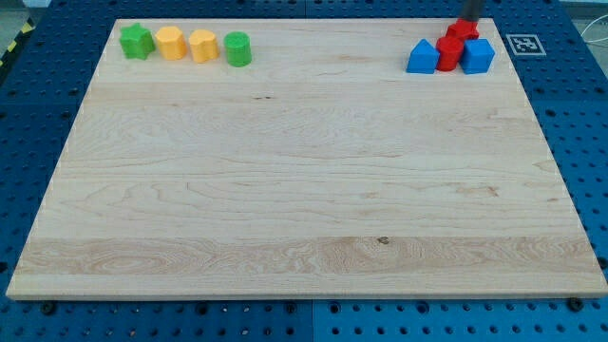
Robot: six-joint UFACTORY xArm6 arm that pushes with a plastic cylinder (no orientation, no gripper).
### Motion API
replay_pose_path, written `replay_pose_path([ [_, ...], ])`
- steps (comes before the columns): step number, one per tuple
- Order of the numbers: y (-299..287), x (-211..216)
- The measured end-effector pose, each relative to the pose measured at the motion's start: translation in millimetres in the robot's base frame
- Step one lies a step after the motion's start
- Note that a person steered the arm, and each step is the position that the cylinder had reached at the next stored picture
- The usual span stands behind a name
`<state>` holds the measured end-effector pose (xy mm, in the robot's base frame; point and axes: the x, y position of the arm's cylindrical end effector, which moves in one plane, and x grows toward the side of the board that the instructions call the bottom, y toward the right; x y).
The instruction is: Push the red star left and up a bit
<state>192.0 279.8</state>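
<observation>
Bare wooden board on a blue pegboard bench; marker tag at the top right. No jaws, just a rod: tip touching the red star, top right corner. Second red block sits between two blue blocks. Top left row: green block, two yellow blocks, green cylinder.

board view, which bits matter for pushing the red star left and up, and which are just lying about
For the job:
- red star, view's top right
- my tip, at the star's top edge

Lying about:
- red block
- blue triangular block
- blue cube
- green star-like block
- two yellow blocks
- green cylinder
</observation>
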Motion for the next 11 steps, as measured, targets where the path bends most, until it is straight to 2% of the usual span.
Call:
replay_pose_path([
  [1,55.0,2.4],
  [2,50.4,39.4],
  [4,-68.5,49.9],
  [6,-75.4,50.8],
  [7,-75.4,69.9],
  [10,-123.0,75.8],
  [11,-109.8,75.4],
])
